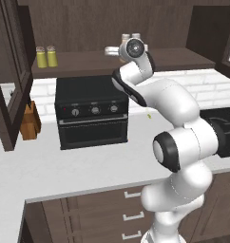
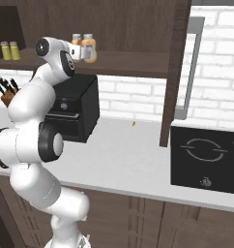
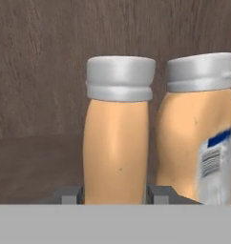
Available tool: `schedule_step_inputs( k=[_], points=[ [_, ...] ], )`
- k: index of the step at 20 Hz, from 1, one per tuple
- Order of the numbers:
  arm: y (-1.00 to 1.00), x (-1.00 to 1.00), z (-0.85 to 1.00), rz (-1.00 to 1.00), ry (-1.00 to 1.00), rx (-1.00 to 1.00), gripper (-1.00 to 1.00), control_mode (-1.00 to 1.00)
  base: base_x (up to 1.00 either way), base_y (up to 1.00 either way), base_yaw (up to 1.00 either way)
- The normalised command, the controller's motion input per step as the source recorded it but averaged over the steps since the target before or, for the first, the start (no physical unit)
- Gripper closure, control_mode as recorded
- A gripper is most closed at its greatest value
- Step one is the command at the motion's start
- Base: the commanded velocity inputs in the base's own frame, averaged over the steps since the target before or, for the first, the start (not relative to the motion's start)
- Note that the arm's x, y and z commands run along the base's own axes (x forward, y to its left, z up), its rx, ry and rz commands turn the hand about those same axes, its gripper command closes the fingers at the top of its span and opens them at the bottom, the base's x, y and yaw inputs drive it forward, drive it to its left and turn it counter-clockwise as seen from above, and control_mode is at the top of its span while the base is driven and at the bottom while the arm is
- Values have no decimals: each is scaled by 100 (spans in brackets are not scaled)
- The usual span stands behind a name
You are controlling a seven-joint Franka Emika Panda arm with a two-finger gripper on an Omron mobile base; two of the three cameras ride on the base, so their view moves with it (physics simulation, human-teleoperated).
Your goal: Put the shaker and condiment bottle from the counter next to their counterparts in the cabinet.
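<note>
My gripper reaches into the dark brown cabinet and is shut on the orange condiment bottle, one fingertip pressed to each side. The same bottle shows at the hand's tip above the shelf. Its counterpart, another orange bottle with a whitish cap and a pale label, stands upright right beside it. The bottles' bases are hidden. Two yellow-green shakers stand together at the shelf's left end, also seen as a pair of shakers. The counter lies below.
A black oven box sits on the counter under the shelf, with a knife block to its left. An open cabinet door hangs at the left. A dark cabinet side panel and a black cooktop are at the right.
</note>
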Motion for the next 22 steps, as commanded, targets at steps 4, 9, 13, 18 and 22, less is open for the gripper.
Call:
schedule_step_inputs(
  k=[4,9,13,18,22],
  points=[
    [0,0,0,0,0,0,-100,-100,0,0,0],
    [0,0,0,0,0,0,-100,-100,0,0,0],
    [14,-17,2,0,-1,0,-100,-100,0,0,0],
    [16,-73,15,1,-16,5,-100,-100,0,0,0],
    [1,-100,10,2,-19,4,-100,-100,0,0,0]
  ],
)
